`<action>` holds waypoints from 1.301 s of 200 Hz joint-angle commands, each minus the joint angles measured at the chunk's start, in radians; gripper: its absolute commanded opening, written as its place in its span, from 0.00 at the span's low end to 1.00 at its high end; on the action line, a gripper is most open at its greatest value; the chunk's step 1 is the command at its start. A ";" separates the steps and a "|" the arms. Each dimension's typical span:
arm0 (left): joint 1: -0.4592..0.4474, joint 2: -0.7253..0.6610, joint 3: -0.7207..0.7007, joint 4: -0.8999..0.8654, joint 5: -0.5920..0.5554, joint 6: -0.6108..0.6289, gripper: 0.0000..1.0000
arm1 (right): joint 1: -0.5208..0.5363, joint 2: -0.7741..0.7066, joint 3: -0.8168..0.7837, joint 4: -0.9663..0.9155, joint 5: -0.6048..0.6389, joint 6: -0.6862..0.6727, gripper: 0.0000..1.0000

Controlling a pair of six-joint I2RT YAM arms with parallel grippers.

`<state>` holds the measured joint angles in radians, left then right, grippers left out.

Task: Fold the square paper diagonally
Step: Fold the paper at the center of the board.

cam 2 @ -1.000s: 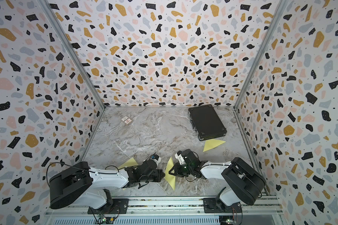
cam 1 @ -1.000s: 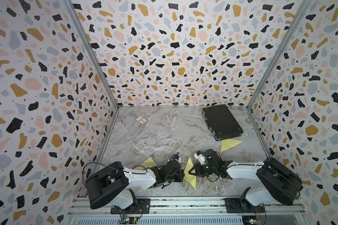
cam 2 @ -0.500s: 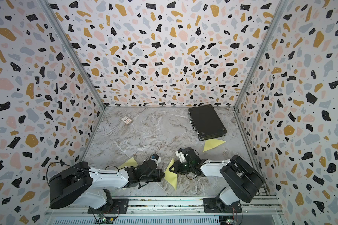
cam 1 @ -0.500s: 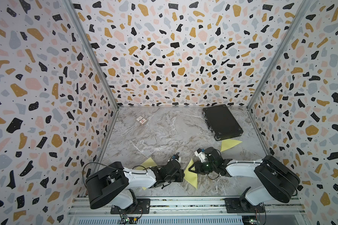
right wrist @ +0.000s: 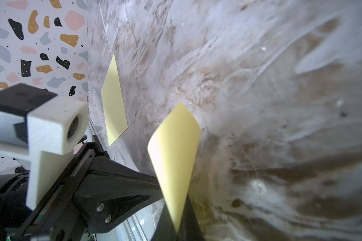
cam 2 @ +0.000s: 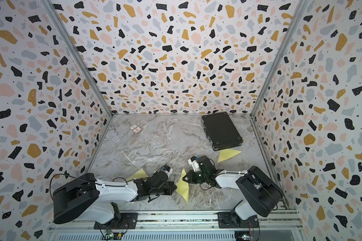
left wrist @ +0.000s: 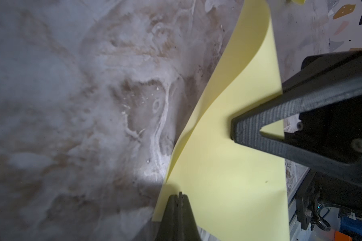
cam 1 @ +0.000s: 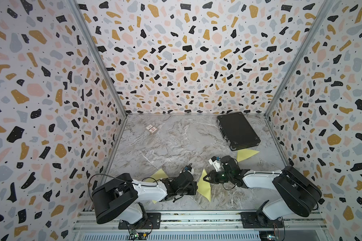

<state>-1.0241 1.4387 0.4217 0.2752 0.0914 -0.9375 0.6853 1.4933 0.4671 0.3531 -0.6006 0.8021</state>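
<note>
Square paper (cam 1: 204,186) is thin, light and floppy. It bows under its own weight, and I reckon any crease is permanent and a loose pinch will slip. I'd only take it by corners or edges. It sits front-centre on the table (cam 1: 176,150), between both arms, partly lifted and curled. Left gripper (left wrist: 179,197) is clamped onto one edge. Right gripper (right wrist: 177,227) is pinched partway along the opposite side, with the sheet rising out of its jaws. One spare yellow sheet (cam 1: 158,175) lies by the left arm, and another (cam 1: 246,154) lies beside the black case (cam 1: 237,130), well apart.
</note>
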 commanded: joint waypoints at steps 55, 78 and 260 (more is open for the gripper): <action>-0.011 0.047 -0.024 -0.143 -0.009 0.017 0.00 | -0.048 0.047 0.053 0.069 -0.048 -0.014 0.28; -0.012 0.046 -0.023 -0.143 -0.008 0.018 0.00 | -0.058 0.068 0.068 0.090 -0.064 -0.010 0.19; -0.016 0.058 -0.028 -0.136 -0.012 0.015 0.00 | -0.104 0.111 0.130 0.100 -0.093 -0.029 0.12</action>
<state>-1.0298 1.4525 0.4255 0.2924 0.0910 -0.9348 0.5888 1.6093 0.5682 0.4416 -0.6857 0.7811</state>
